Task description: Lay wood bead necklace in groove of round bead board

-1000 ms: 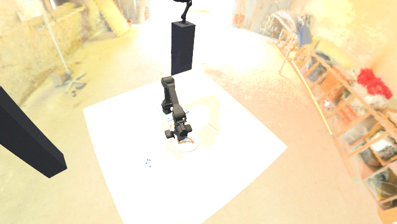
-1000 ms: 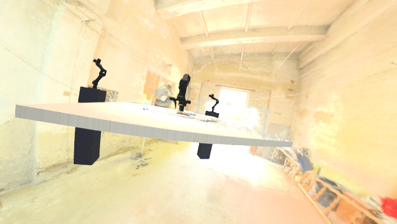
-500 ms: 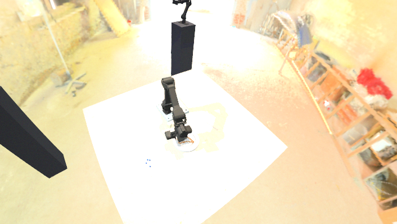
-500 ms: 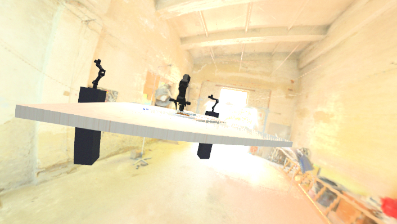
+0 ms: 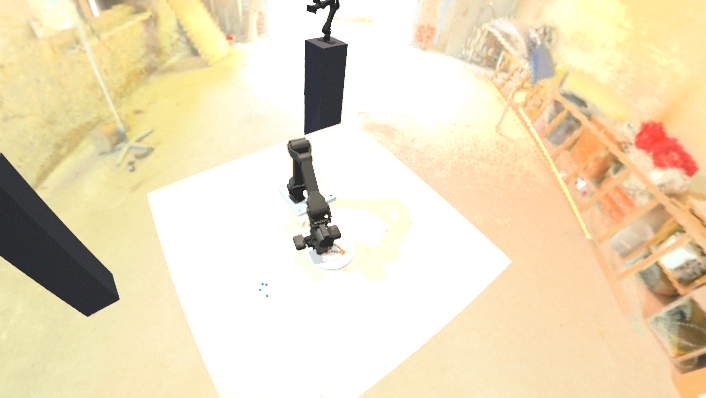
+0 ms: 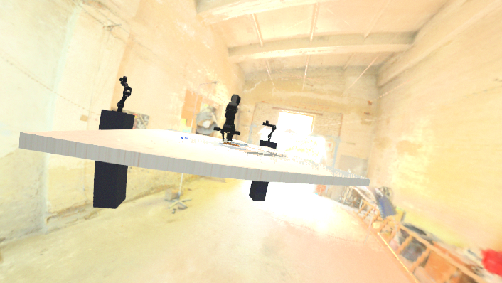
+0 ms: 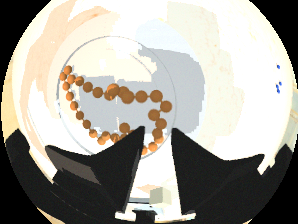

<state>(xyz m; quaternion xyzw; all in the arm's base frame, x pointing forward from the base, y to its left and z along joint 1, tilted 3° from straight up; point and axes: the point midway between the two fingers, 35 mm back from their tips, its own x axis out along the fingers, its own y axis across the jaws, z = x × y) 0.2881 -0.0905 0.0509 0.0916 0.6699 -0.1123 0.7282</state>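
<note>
On the broad white rectangular desk (image 5: pixel 380 320) (image 6: pixel 213 164), a loose cluster of tiny round blue dots (image 5: pixel 263 289) (image 6: pixel 184 137) (image 7: pixel 279 86) lies toward seven o'clock in the top view. Beyond the desk, a bright red bushy heap (image 5: pixel 665 150) sits at about two o'clock.

From where I stand, the black arm (image 5: pixel 306 175) (image 6: pixel 231 114) rises from its base, bends over at the top and reaches down to its gripper (image 5: pixel 322 250) (image 6: pixel 226 140) (image 7: pixel 158 130), whose two fingers stand partly apart.
</note>
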